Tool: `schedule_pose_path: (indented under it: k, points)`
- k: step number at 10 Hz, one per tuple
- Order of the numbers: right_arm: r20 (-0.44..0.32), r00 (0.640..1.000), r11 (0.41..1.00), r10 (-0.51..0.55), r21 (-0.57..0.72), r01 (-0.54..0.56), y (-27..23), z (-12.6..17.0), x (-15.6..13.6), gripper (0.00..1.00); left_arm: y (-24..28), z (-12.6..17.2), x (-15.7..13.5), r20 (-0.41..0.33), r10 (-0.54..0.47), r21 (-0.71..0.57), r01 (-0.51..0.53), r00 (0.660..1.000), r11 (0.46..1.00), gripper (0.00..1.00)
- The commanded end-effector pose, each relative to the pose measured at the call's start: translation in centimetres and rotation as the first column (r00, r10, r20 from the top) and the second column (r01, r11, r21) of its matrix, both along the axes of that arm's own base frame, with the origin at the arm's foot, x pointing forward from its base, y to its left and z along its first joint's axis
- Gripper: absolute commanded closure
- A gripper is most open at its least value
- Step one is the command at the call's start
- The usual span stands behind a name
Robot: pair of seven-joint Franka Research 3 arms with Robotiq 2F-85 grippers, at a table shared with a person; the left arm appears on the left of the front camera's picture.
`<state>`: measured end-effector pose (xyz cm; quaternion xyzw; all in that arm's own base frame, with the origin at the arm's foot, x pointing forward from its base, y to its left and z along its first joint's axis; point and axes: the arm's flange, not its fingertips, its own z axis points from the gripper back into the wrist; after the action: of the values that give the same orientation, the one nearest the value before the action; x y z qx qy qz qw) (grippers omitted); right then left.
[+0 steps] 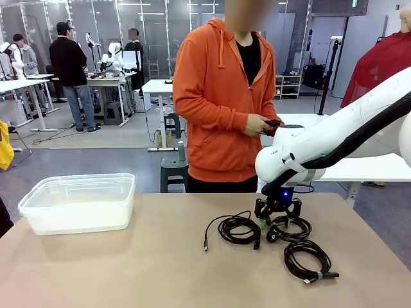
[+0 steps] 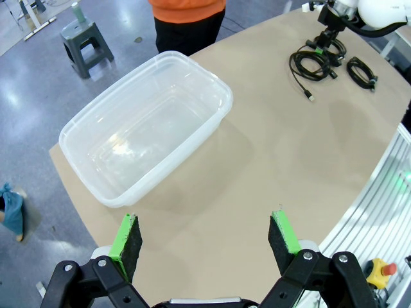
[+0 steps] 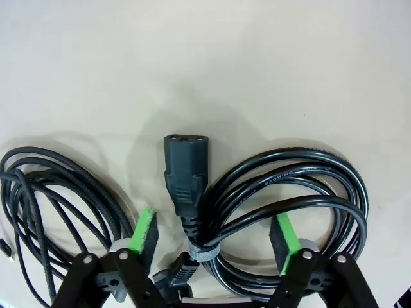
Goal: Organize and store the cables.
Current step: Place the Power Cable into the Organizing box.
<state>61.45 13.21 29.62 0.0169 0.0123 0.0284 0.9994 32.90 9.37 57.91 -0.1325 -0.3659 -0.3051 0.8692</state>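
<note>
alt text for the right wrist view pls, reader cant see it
Black jaws with green pads stand open astride the tied middle of a coiled black power cable on a tan table. Its three-hole connector points away from the camera, and a thinner coiled cable lies at the picture's left.

Right arm (image 1: 359,109) was the usual glossy white, all rounded shells, with a thick black corrugated hose (image 1: 369,131) strung along it, a grey band (image 1: 311,174) near the wrist and a small blue light (image 1: 285,194) glowing just above the right gripper (image 1: 277,217). That one and the left gripper (image 2: 205,231) were black linkage types with silver pivot pins and bright green pads (image 2: 122,234) faced in black. The person (image 1: 225,128) wore an orange zip hoodie (image 1: 205,96) with drawstrings over a black top (image 1: 249,58).
</note>
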Motion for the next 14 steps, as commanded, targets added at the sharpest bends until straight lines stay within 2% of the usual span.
schedule_pose_path:
  k: [1, 8, 9, 10, 11, 12, 13, 14]
  points:
    - [0.005, 1.000, 0.999, -0.017, -0.050, 0.017, 0.6, 0.5, 0.7, 0.25, 0.0, -0.1, -0.2, 0.002, -0.014, 0.003, 0.014, 1.000, 1.000, 0.00]
    - [-0.028, 1.000, 0.997, -0.013, -0.075, 0.011, 1.2, 0.7, 0.6, 0.91, 0.0, -0.1, -0.2, 0.002, -0.014, 0.003, 0.014, 1.000, 1.000, 0.00]
    - [-0.024, 1.000, 0.997, -0.011, -0.073, 0.009, 1.2, 0.9, 0.7, 0.88, 0.0, -0.1, -0.2, 0.002, -0.014, 0.003, 0.014, 1.000, 1.000, 0.00]
    - [-0.015, 1.000, 0.998, -0.011, -0.067, 0.010, 1.1, 1.3, 0.8, 1.00, 0.0, -0.1, -0.2, 0.002, -0.014, 0.003, 0.014, 1.000, 1.000, 0.00]
    - [-0.008, 1.000, 0.999, -0.017, -0.049, 0.017, 0.6, 2.1, 0.8, 1.00, 0.0, -0.1, -0.2, 0.002, -0.014, 0.003, 0.014, 1.000, 1.000, 0.00]
    - [-0.014, 1.000, 0.999, -0.015, -0.044, 0.014, 0.3, 3.6, 0.6, 1.00, 0.0, -0.1, -0.2, 0.002, -0.014, 0.003, 0.014, 1.000, 1.000, 0.00]
    - [-0.039, 0.999, 0.998, 0.010, -0.066, -0.012, 0.2, 6.2, 0.2, 1.00, 0.0, -0.1, -0.2, 0.002, -0.014, 0.003, 0.014, 1.000, 1.000, 0.00]
    - [-0.031, 0.999, 0.997, 0.041, -0.070, -0.043, 0.5, 8.5, -0.3, 1.00, 0.0, -0.1, -0.2, 0.002, -0.014, 0.003, 0.014, 1.000, 1.000, 0.00]
